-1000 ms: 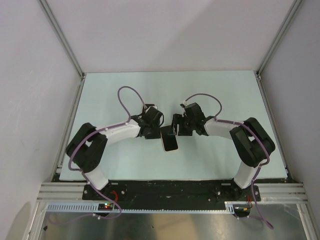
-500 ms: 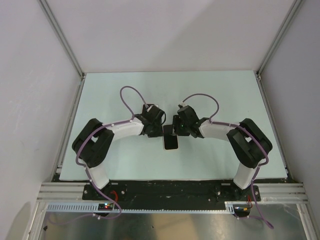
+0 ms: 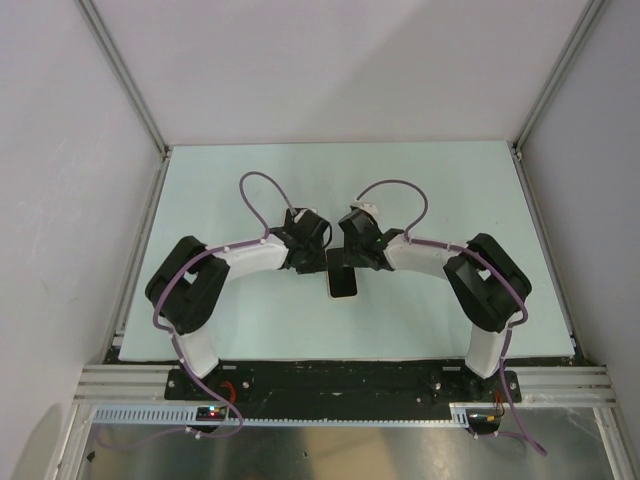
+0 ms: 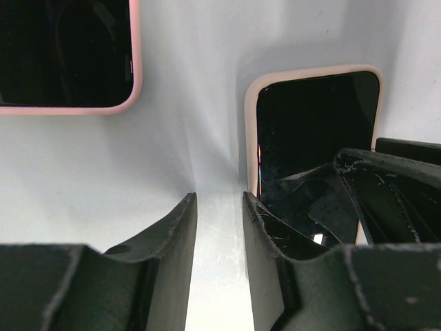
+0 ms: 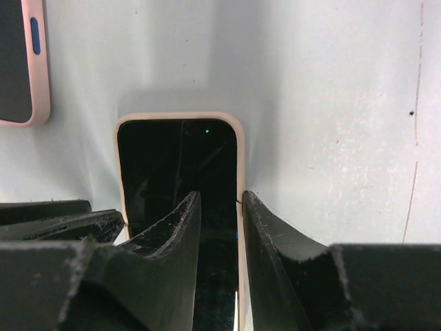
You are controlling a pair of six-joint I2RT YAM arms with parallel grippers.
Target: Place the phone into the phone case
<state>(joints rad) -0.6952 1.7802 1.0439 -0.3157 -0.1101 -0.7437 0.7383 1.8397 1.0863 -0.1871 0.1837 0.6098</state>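
The phone (image 3: 342,285) lies flat mid-table, its black screen up, with the pale pink phone case (image 3: 328,287) showing as a rim around it. My left gripper (image 3: 318,252) points down at its far left corner. In the left wrist view the left gripper (image 4: 219,196) is narrowly open with only bare table between the jaws, just left of the case rim (image 4: 251,138) and phone (image 4: 310,124). My right gripper (image 3: 352,256) is over the far end. The right gripper (image 5: 220,195) is narrowly open, straddling the right case rim (image 5: 240,158), one finger over the phone (image 5: 172,158).
The pale green table (image 3: 450,190) is bounded by white walls and metal rails. The right arm's finger (image 4: 393,186) crowds the left wrist view. A second pink-rimmed dark patch (image 4: 69,55) shows in each wrist view's top left corner (image 5: 21,62); I cannot tell what it is.
The right gripper has partly closed over the phone's far end. The phone, tilted a second ago, now lies straight. The right wrist has shifted left.
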